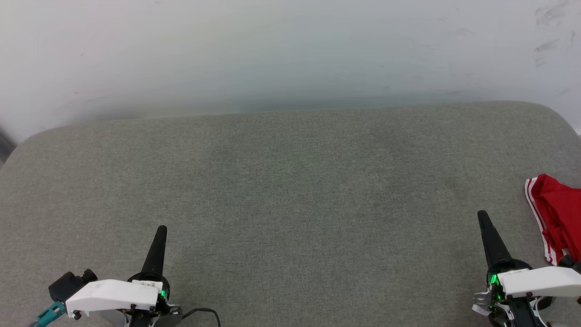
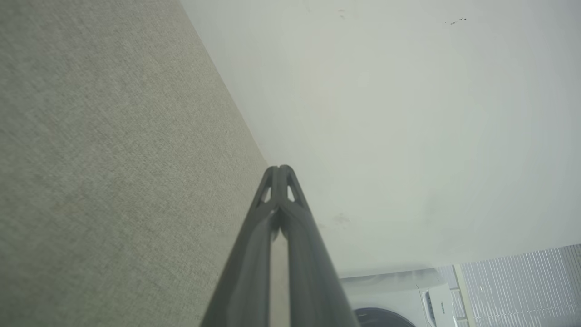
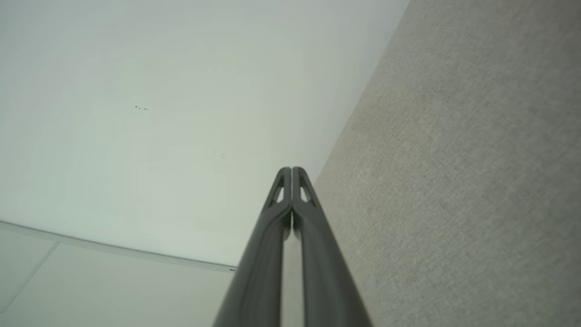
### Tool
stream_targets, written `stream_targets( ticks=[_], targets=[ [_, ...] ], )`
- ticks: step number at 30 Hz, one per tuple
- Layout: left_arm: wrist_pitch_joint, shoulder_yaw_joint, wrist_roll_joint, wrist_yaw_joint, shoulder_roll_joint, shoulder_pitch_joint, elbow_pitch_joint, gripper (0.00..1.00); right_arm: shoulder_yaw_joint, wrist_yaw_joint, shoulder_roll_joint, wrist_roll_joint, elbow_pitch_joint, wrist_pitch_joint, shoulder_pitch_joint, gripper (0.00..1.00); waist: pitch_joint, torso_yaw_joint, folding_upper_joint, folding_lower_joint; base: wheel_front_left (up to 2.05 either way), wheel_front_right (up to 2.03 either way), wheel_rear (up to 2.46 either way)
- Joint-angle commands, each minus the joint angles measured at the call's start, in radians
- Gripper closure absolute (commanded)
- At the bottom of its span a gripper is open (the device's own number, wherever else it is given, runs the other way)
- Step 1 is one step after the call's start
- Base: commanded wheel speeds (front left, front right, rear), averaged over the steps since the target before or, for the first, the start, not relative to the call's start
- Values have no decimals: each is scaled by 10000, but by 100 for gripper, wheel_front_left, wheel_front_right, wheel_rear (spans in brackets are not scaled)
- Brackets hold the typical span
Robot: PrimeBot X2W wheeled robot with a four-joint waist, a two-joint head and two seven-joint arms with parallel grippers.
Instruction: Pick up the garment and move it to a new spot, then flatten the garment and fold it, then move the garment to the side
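Jersey point(image 1: 560, 213) lies bunched at the far right edge of the grey pad point(image 1: 290, 190), red fabric and striped trim showing; right gripper point(image 1: 482, 215) just beside it, fingers pressed together, pinching nothing; left gripper point(image 1: 161, 229) well apart at lower left, fingers pressed together too, empty; white wall point(image 1: 272, 54) behind.

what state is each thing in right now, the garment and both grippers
garment: rumpled, not spread flat, lying at the right edge of the grey cushion, partly cut off by the picture, held by nothing
left gripper: shut, empty, fingers together over the cushion
right gripper: shut, empty, just left of the garment
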Motion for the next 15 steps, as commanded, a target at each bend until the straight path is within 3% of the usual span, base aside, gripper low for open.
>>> stream_targets(
  ticks=[1, 15],
  targets=[
    [71, 71, -248, -20, 22, -188, -3, 100, -45, -1, -67, 278, -1, 75, -247, 100, -3, 2, -1, 0, 0, 0, 0],
    [404, 163, -1359, -24, -4, -373, 203, 100, -151, -2, -45, 1438, 134, 365, -332, 100, -24, 14, -1, 0, 0, 0, 0]
  ],
)
